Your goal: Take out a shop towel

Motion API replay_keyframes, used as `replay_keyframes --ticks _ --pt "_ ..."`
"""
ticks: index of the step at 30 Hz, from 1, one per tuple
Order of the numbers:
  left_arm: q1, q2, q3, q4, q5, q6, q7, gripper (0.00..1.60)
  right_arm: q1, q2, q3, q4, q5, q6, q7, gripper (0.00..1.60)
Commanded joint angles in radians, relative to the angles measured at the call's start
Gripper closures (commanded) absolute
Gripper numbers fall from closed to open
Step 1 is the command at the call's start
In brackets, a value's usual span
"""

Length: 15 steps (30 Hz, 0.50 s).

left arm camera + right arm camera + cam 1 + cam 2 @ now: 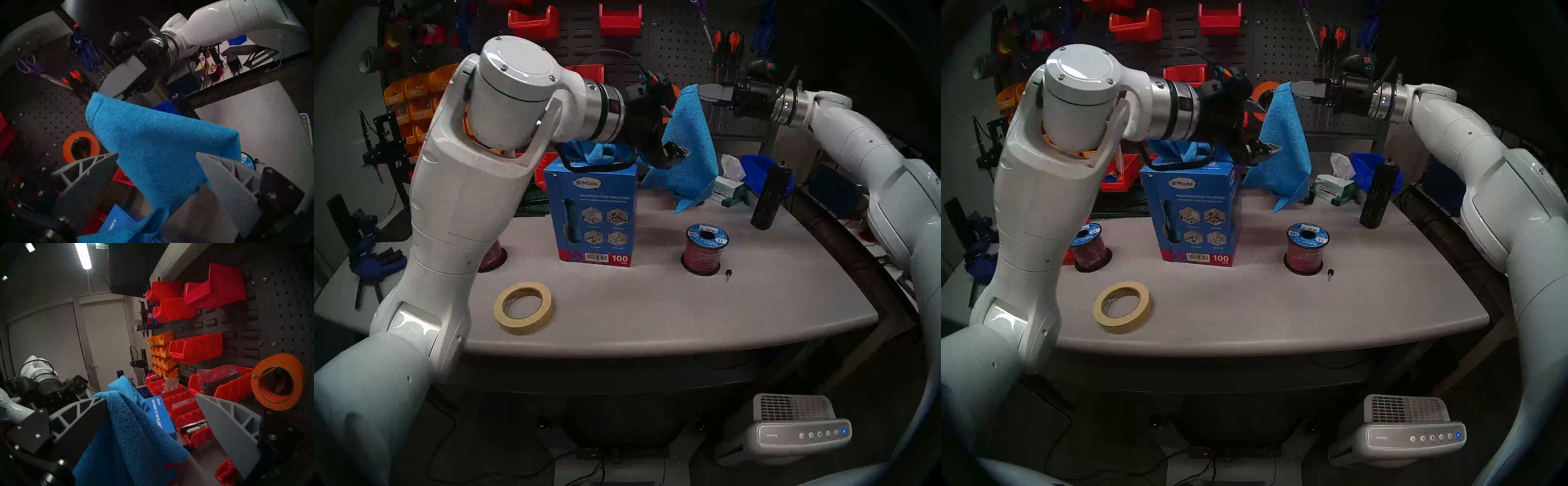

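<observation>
Both head views look down from above the table (653, 305), facing the pegboard (680, 51), and they're basically the same picture, just shifted sideways a bit. The left wrist view is tilted and sits really close: the blue towel (161, 144) fills the space between its fingers (85, 171), with the other arm beyond the tips. The right wrist view looks sideways along the pegboard (280, 310), towel (129, 429) draped over the finger at lower left. All four share that towel.
</observation>
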Motion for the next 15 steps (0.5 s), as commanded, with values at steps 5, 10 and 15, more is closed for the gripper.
replay_keyframes --ticks 5,10,15 --pt "-0.018 -0.102 -0.018 -0.006 0.033 0.086 0.112 0.0 0.042 0.012 0.029 -0.021 0.024 -0.009 -0.001 0.0" --pt "-0.006 -0.127 -0.024 0.003 0.049 0.124 0.153 0.0 0.037 0.013 0.031 -0.027 0.026 -0.012 -0.001 0.0" --pt "0.004 -0.158 -0.016 0.014 0.062 0.127 0.185 0.0 0.035 0.016 0.033 -0.033 0.028 -0.016 -0.001 0.0"
